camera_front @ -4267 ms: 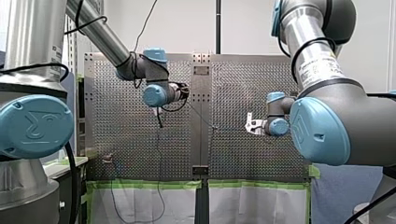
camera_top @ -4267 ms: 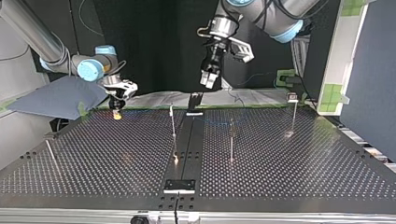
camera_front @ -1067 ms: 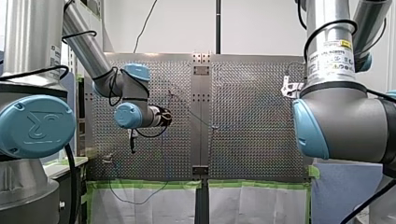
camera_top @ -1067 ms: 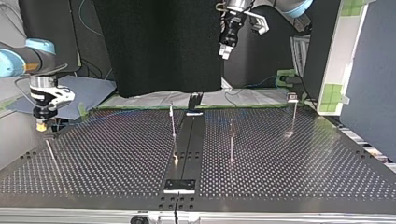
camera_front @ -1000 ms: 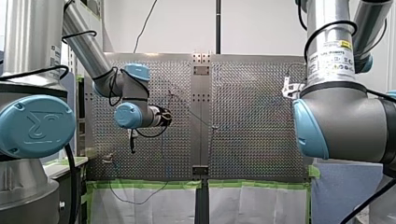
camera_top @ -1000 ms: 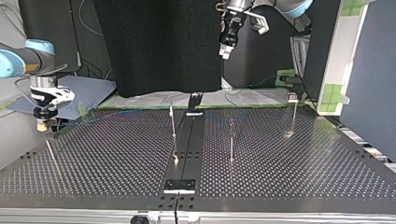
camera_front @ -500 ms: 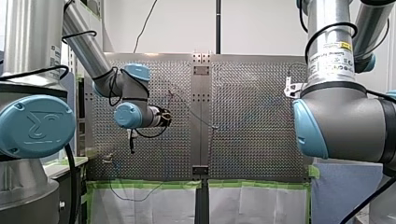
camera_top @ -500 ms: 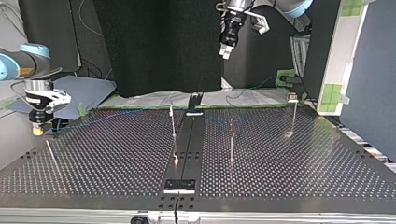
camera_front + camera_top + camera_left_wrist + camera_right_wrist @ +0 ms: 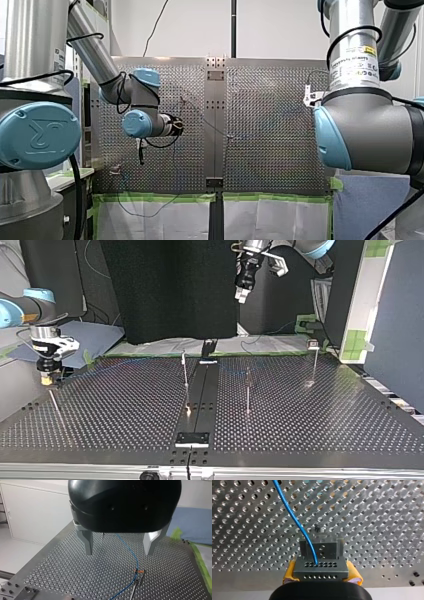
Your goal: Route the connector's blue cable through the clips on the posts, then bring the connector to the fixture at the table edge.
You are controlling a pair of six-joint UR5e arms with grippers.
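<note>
In the right wrist view my right gripper [image 9: 321, 576] is shut with its yellow pads [image 9: 290, 572] on the grey connector [image 9: 321, 566]. The blue cable [image 9: 294, 521] leaves the connector's top face. A small grey fixture [image 9: 321, 547] sits on the plate just ahead of the connector, near the table edge. The top view puts my right gripper [image 9: 46, 380] low at the table's left edge. My left gripper [image 9: 241, 293] hangs high at the back, open and holding nothing. In the left wrist view the cable [image 9: 130, 552] runs below my left gripper [image 9: 120, 551] to a post's orange clip [image 9: 139, 571].
Thin posts stand on the perforated table [image 9: 310, 420]: one near the middle strip [image 9: 185, 371], one right of it [image 9: 247, 390], one at the far right [image 9: 315, 365] and a leaning one at the left [image 9: 55, 405]. A blue cloth [image 9: 75, 342] lies behind my right arm.
My right gripper has carried the connector to the top view's left edge and dipped slightly toward the table. My left gripper rose earlier and now holds still.
</note>
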